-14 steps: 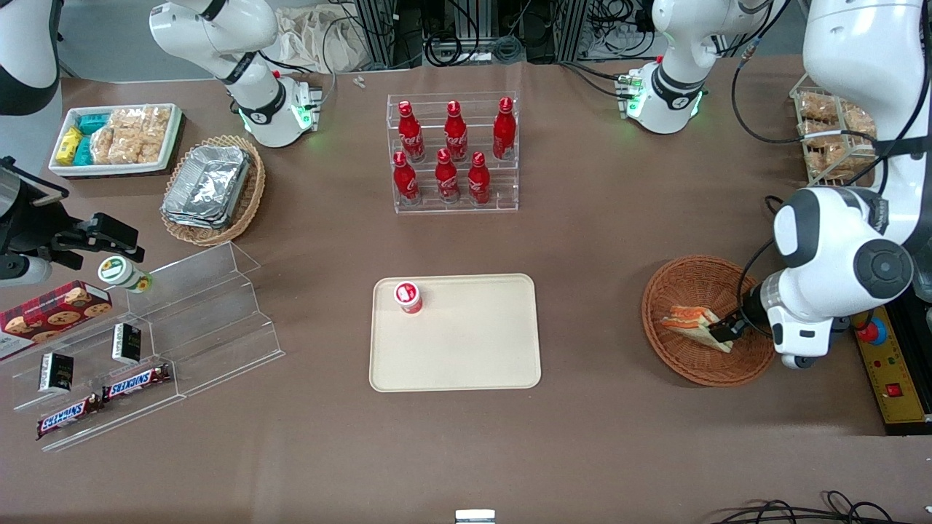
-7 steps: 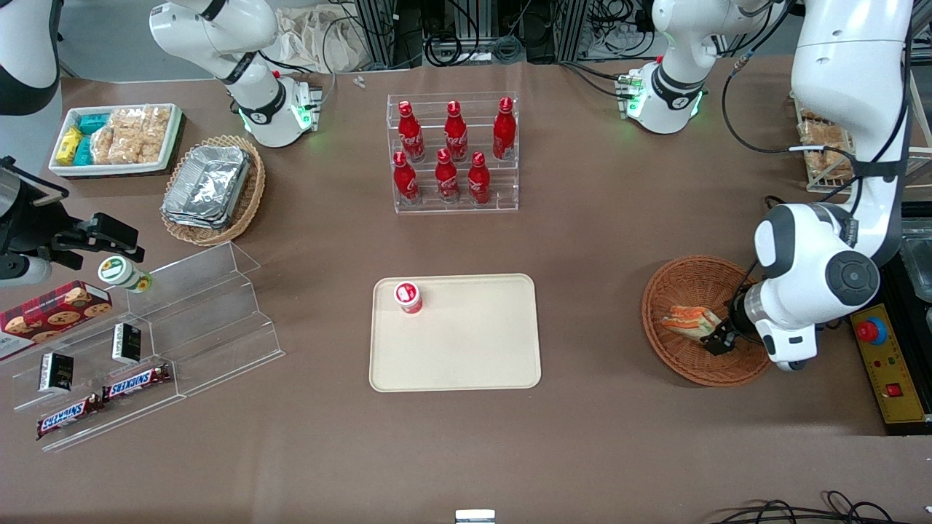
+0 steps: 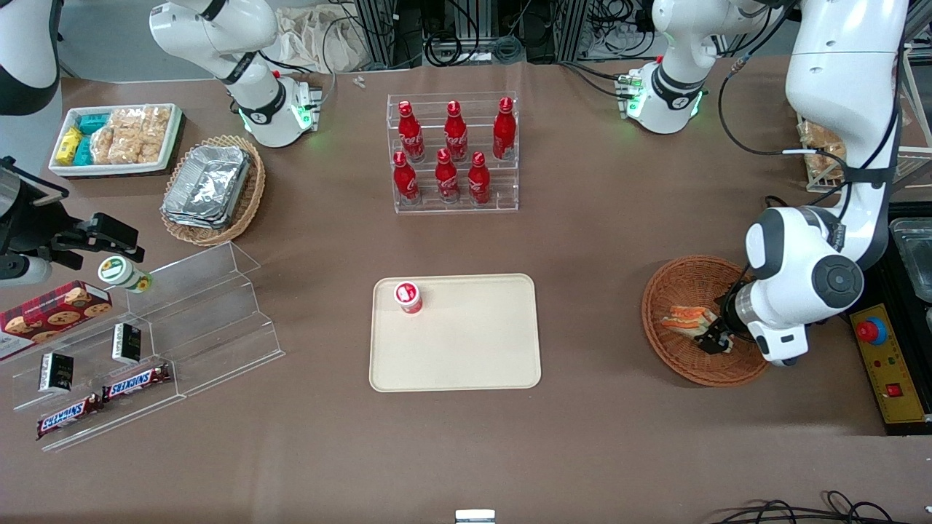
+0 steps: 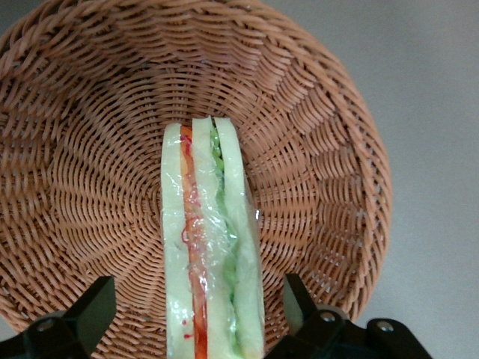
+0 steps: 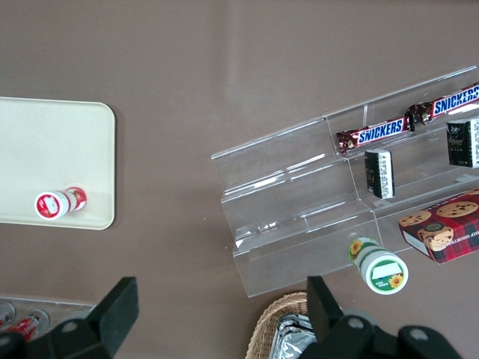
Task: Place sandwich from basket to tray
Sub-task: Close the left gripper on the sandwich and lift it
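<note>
The sandwich (image 3: 683, 317), a wedge of white bread with orange-red and green layers, lies in the round reddish-brown wicker basket (image 3: 659, 291) toward the working arm's end of the table. My left gripper (image 3: 713, 339) is still coming down above the basket at the sandwich's wide end. In the left wrist view the sandwich (image 4: 209, 247) runs between the two black fingers (image 4: 93, 310), with a gap on each side, so the gripper (image 4: 196, 307) is open and above it. The woven basket wall (image 4: 82, 149) surrounds it. The cream tray (image 3: 466, 356) lies mid-table, nearer the basket than the parked arm.
A small white and red bottle (image 3: 408, 297) stands on the tray's corner and also shows in the right wrist view (image 5: 58, 202). A clear rack of red bottles (image 3: 453, 153) stands farther from the camera. A wire rack of snacks (image 3: 826, 156) and a yellow control box (image 3: 885, 364) flank the working arm.
The left arm's elbow has shifted toward the basket and the gripper has slid a little farther over the sandwich's wide end. The sandwich has stayed in the basket.
</note>
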You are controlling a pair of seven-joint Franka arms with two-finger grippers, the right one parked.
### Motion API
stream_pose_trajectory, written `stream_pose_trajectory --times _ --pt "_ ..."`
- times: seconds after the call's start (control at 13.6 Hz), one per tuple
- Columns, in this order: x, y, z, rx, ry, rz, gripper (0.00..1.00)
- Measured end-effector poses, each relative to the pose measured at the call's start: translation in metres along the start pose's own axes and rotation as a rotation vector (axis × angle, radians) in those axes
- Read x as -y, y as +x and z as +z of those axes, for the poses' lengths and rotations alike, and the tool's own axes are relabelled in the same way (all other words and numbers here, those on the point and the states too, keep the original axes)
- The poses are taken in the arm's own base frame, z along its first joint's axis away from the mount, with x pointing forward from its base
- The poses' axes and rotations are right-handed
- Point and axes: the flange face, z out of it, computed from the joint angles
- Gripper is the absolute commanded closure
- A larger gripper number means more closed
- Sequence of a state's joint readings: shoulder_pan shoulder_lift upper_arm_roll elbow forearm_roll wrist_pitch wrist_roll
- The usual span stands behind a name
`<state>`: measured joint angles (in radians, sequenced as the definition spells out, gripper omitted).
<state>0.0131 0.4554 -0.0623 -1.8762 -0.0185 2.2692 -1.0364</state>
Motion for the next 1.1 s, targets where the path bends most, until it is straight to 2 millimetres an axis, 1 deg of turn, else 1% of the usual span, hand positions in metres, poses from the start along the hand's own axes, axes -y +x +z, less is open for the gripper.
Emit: stream_pose_trajectory --times 0.15,0.22,0.37,0.44,0.59,0.66,0.73,0.81,0.95,1.1 --pt "0.002 -0.001 0.005 0.002 0.004 -0.001 0.11" --pt "0.002 -0.001 0.006 0.002 0.003 -0.002 0.21" --pt "0.002 -0.001 0.007 0.001 0.001 -0.004 0.43" --pt "0.002 -0.001 0.007 0.001 0.001 -0.004 0.52" --pt "0.0 -0.003 0.007 0.001 -0.002 0.001 0.66" --pt "-0.002 -0.006 0.006 0.002 -0.004 0.003 0.76" --pt "-0.003 -0.008 0.004 0.002 -0.007 -0.004 0.87" --pt "-0.004 -0.01 0.001 0.002 -0.009 -0.013 0.93" --pt "-0.004 -0.014 -0.015 0.006 0.0 -0.021 0.95" --pt "-0.003 -0.018 -0.046 0.018 0.027 -0.023 0.95"
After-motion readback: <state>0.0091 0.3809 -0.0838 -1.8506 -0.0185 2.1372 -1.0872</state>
